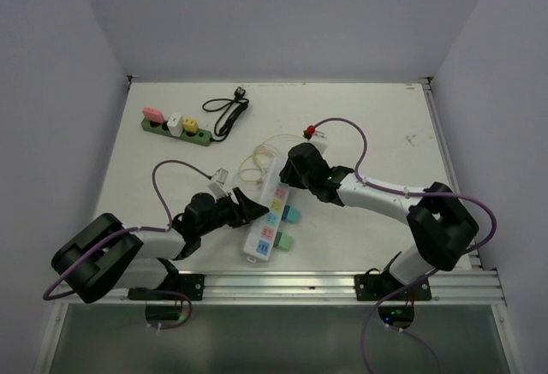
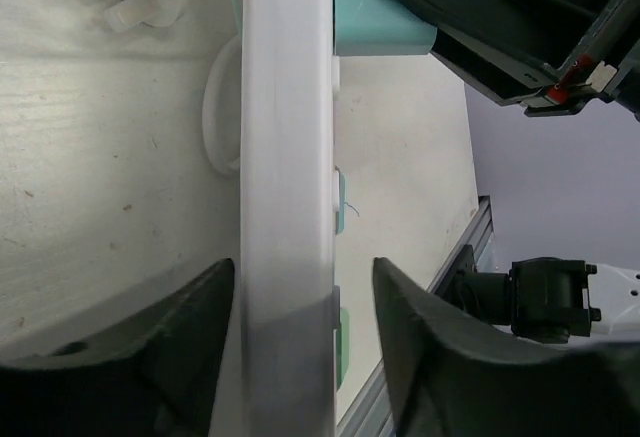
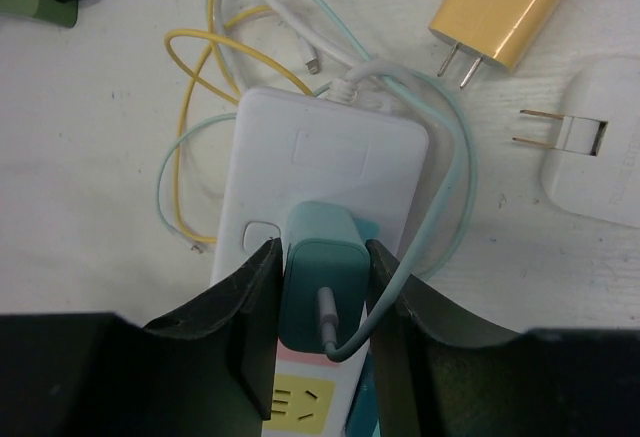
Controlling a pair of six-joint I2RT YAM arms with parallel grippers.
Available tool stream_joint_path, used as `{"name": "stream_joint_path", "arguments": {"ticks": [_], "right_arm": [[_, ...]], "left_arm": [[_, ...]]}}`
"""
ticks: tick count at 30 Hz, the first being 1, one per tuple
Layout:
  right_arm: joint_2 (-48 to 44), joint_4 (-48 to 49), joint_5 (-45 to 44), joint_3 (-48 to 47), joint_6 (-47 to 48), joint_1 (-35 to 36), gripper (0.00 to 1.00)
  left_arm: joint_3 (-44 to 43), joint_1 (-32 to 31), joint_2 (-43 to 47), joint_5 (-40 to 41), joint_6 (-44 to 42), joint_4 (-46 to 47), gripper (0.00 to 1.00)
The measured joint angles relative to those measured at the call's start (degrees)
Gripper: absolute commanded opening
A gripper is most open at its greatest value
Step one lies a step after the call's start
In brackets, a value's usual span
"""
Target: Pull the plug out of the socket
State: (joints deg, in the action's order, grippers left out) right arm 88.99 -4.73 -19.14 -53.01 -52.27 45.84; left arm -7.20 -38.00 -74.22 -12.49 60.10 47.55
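Note:
A white power strip (image 1: 265, 220) lies at the table's front middle. In the right wrist view a teal plug (image 3: 320, 257) with a pale cable stands in the strip's (image 3: 320, 157) socket. My right gripper (image 3: 322, 297) is shut on this plug, with both fingers against its sides; in the top view it (image 1: 293, 171) is over the strip's far end. My left gripper (image 2: 305, 357) is open and straddles the strip (image 2: 288, 157). One finger (image 2: 180, 347) lies close beside the strip and the other (image 2: 430, 347) stands apart from it. In the top view it (image 1: 244, 211) is at the strip's left side.
A yellow charger (image 3: 500, 12) and a white charger (image 3: 590, 157) lie loose beyond the strip, with yellow and pale cables (image 3: 200, 107) coiled around it. A teal plug (image 1: 292, 214) and a green one (image 1: 285, 241) stick out of the strip's right side. A green strip (image 1: 175, 130) and a black cable (image 1: 227, 113) lie at the back left.

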Motion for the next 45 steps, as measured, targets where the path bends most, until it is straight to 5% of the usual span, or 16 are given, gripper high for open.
{"name": "stream_joint_path", "arguments": {"ticks": [5, 15, 21, 24, 30, 45], "right_arm": [[0.5, -1.2, 1.9, -1.0, 5.4, 0.5, 0.00], [1.2, -4.1, 7.5, -6.0, 14.8, 2.6, 0.00], [2.9, -4.3, 9.7, -8.3, 17.4, 4.8, 0.00], [4.0, -4.5, 9.7, -8.8, 18.1, 5.8, 0.00], [4.7, -5.3, 7.9, -10.3, 19.5, 6.6, 0.00], [4.7, -7.8, 4.1, -11.3, 20.3, 9.0, 0.00]], "left_arm": [[0.0, 0.0, 0.0, -0.8, -0.6, 0.1, 0.81], [-2.8, 0.0, -3.3, -2.1, -1.2, -0.2, 0.81], [-3.5, 0.0, -8.5, -3.8, -0.8, 1.4, 0.67], [-3.7, 0.0, -10.0, -4.7, -0.4, 2.4, 0.51], [-3.9, 0.5, -10.2, -4.9, 3.5, 3.5, 0.00], [-1.5, 0.0, -15.1, -4.3, 10.1, 12.0, 0.00]]}}
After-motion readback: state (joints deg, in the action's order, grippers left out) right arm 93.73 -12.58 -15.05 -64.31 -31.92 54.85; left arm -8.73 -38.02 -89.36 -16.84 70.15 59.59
